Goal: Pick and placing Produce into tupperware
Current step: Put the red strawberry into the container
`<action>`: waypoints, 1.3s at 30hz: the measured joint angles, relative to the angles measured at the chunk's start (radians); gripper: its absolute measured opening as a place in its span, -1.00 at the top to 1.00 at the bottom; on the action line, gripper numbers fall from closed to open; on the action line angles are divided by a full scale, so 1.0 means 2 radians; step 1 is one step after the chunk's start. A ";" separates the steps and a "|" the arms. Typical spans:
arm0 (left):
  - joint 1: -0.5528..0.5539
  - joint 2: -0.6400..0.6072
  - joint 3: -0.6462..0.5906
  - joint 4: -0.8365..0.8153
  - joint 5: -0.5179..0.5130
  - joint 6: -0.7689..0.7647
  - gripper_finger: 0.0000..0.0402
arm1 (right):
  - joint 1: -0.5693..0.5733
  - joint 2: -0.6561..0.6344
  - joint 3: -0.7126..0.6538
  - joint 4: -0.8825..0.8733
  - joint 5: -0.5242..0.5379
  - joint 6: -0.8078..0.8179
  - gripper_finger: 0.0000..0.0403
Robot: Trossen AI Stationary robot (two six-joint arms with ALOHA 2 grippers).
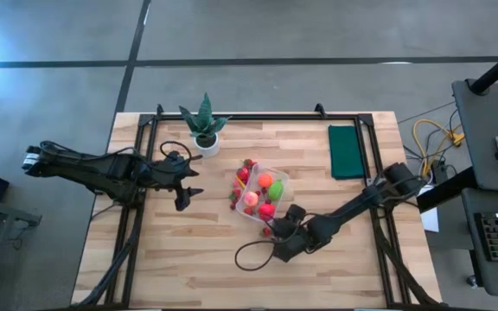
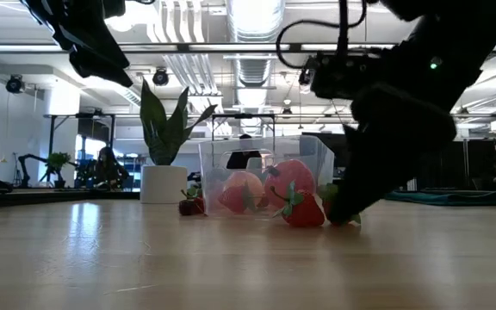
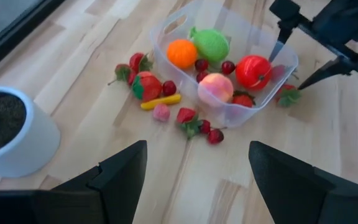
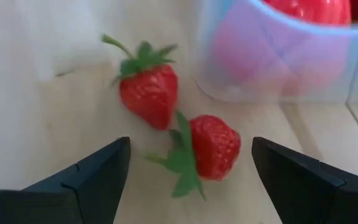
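Right claw open, empty, straddling two strawberries beside tupperware. Left claw open, empty, hovering apart.

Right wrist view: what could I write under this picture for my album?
The right end effector, fingers open, hovers over two strawberries lying on the wooden table just outside the clear tupperware.

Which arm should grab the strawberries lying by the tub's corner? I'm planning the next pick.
The right. Its open gripper sits low over the two red strawberries beside the clear plastic rectangular tub. The left gripper, open too, hangs across the table beyond the tub, farther off.
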 joint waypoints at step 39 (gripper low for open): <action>0.000 0.023 0.000 0.018 0.000 -0.006 -0.33 | -0.029 -0.010 -0.005 -0.003 -0.056 -0.031 -0.23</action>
